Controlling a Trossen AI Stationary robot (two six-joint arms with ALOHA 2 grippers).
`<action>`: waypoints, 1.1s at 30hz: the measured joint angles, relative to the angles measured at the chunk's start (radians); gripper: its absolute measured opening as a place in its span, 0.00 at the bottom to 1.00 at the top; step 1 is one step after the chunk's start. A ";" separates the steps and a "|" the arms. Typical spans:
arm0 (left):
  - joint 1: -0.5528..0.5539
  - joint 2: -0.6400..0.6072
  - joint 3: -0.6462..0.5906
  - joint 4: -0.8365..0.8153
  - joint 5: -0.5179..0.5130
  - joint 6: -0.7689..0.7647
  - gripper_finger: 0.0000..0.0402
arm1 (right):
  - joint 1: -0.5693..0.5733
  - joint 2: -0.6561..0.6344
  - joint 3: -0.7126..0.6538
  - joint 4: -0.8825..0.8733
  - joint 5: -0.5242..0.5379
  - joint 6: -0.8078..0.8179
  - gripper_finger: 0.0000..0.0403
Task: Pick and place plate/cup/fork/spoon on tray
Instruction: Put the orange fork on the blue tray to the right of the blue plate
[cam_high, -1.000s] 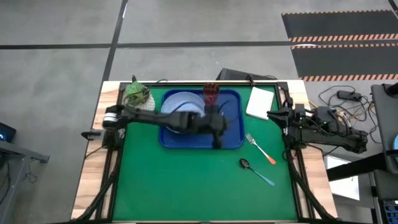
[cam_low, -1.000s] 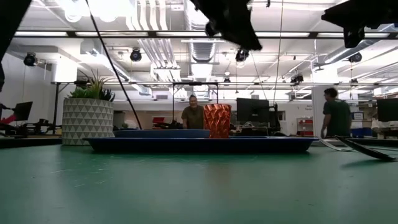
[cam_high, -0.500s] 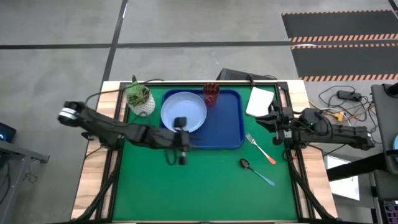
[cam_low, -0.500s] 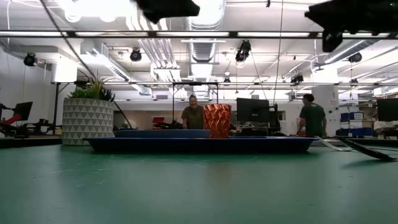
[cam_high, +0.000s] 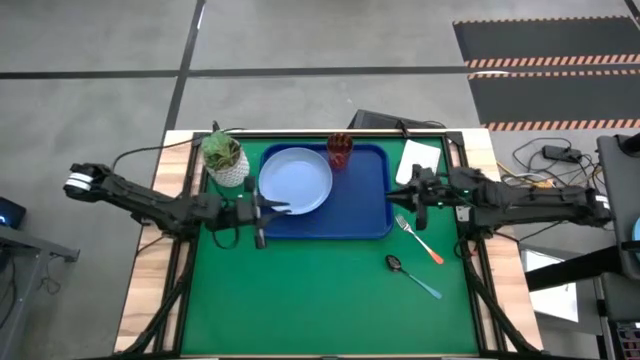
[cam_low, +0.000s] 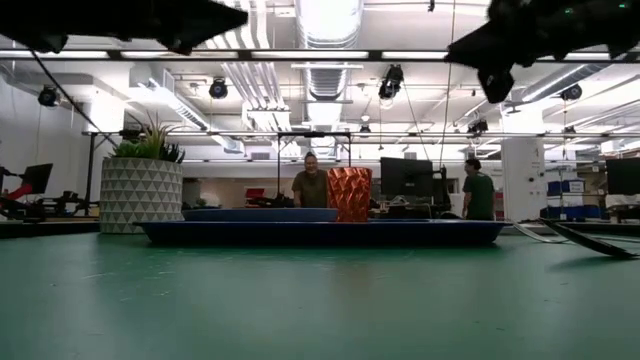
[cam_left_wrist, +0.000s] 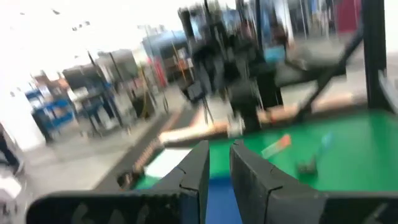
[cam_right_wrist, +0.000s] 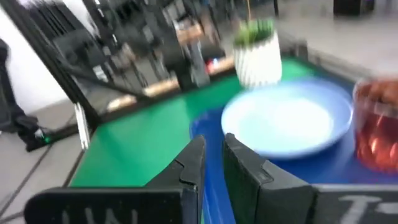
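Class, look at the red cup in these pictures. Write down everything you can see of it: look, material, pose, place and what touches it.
The cup is a small tumbler, translucent dark red-orange, seemingly plastic, with a faceted wall in the low view. It stands upright inside the tray, at the far rim, just right of the plate; whether the two touch cannot be told. Nothing grips it: the left gripper and right gripper are both away from it. Nothing can be seen inside it.

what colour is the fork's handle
Orange; the fork lies on the green mat right of the tray, clearest in the high view.
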 joint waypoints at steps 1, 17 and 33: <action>0.000 -0.012 -0.010 0.039 0.000 0.003 0.11 | 0.008 0.020 0.017 -0.018 -0.001 0.014 0.11; -0.010 -0.082 -0.091 0.076 0.003 -0.075 0.11 | 0.342 0.269 0.162 -0.173 0.056 0.129 0.11; -0.005 -0.080 -0.087 0.103 -0.008 0.061 0.11 | 0.373 0.285 0.239 -1.121 0.126 0.670 0.07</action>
